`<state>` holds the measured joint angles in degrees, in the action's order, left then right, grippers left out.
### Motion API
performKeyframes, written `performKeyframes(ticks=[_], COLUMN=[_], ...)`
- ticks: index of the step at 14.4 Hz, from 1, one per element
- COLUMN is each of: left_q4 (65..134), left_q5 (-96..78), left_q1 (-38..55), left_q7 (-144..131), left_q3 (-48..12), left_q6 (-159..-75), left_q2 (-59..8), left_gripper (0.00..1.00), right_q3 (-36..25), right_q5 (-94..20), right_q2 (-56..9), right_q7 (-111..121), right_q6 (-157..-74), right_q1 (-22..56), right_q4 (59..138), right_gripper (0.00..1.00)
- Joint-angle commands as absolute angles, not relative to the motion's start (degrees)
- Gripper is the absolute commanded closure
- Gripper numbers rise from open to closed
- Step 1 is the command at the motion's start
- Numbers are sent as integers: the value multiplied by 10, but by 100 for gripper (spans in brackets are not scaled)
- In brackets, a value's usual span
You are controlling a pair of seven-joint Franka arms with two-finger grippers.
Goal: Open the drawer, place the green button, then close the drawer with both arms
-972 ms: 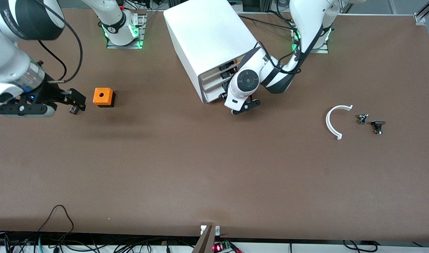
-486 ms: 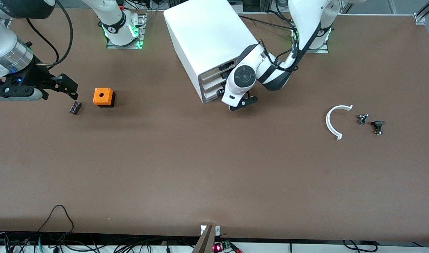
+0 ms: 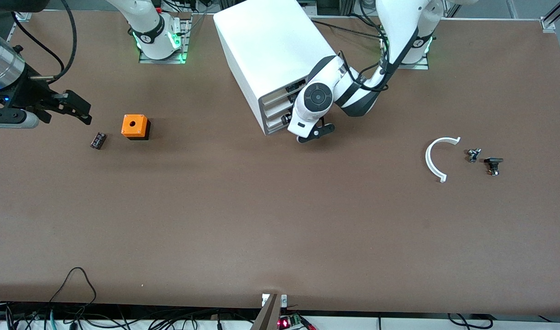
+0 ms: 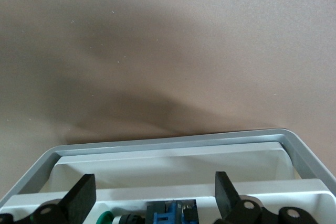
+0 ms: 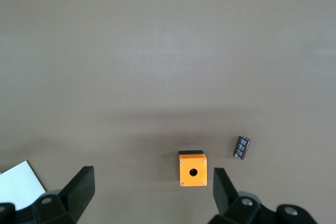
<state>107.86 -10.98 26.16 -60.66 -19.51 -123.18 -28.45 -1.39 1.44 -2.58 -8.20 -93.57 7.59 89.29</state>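
The white cabinet [image 3: 271, 50] stands at the robots' edge of the table, its three tray drawers facing the front camera. My left gripper [image 3: 314, 134] hangs right in front of the lowest drawer [image 3: 275, 123], fingers open. In the left wrist view the button [image 4: 157, 214] lies on its side in a cream-white tray [image 4: 168, 193], green cap and blue base showing, between the spread fingers [image 4: 84, 195] of the left gripper [image 4: 152, 198] and untouched by them. My right gripper [image 3: 78, 110] is open and empty, up in the air toward the right arm's end; the right wrist view shows the right gripper [image 5: 152, 190] open too.
An orange box with a hole [image 3: 134, 126] [image 5: 192, 169] and a small black part [image 3: 97, 140] [image 5: 241, 147] lie near the right gripper. Toward the left arm's end lie a white arc [image 3: 438, 158] and two small dark parts [image 3: 473, 154] [image 3: 493, 165].
The right gripper has risen and drawn away from the small black part toward the right arm's end. The left gripper has edged closer to the cabinet's front.
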Motion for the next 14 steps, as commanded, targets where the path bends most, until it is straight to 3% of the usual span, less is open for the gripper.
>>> performKeyframes(ticks=[1, 4, 9, 14], left_q4=[1092, 1082, 1064, 937], left_q5=[-91, -91, -25, 76], left_q1=[257, 242, 181, 112], left_q7=[-618, -611, -541, -361], left_q3=[-198, -190, -190, -190], left_q6=[-1223, -1209, -1156, -1004], left_q2=[-259, -238, -179, -174], left_gripper=[0, 0, 0, 0], right_q3=[-13, -14, -14, -15], right_q5=[23, 28, 27, 26], right_q2=[-50, -22, -19, -25], right_q7=[-104, -105, -105, -96], right_q6=[-924, -996, -990, -991], right_q1=[77, 76, 76, 74], right_q4=[874, 935, 933, 926], right_gripper=[0, 0, 0, 0])
